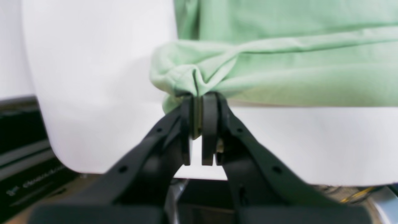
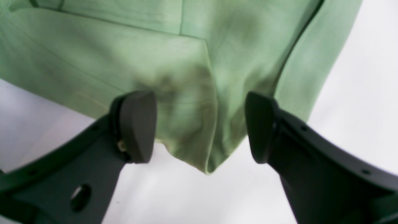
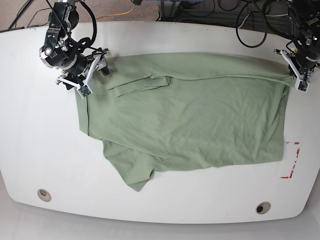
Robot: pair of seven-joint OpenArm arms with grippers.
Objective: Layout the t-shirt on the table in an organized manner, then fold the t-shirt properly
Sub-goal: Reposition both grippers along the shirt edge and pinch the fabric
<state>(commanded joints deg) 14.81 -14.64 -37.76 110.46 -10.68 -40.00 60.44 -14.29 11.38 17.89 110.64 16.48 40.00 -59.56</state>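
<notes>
The pale green t-shirt (image 3: 190, 115) lies spread across the white table (image 3: 150, 210), wrinkled, with one sleeve sticking out at the front left and a flap folded over near its top left. My left gripper (image 1: 200, 97) is shut on a bunched edge of the t-shirt (image 1: 279, 62); in the base view this left gripper (image 3: 291, 76) sits at the shirt's far right corner. Over the shirt's top left corner, my right gripper (image 3: 92, 75) stands open. Seen from the right wrist, the right gripper (image 2: 199, 126) straddles a corner of the cloth (image 2: 192, 124) without closing on it.
A red tape outline (image 3: 292, 161) marks the table at the right front. Two round grommet holes (image 3: 44, 194) (image 3: 262, 207) sit near the front edge. Cables (image 3: 250, 30) run along the back edge. Beyond the table's edge, dark equipment (image 1: 25, 155) shows in the left wrist view.
</notes>
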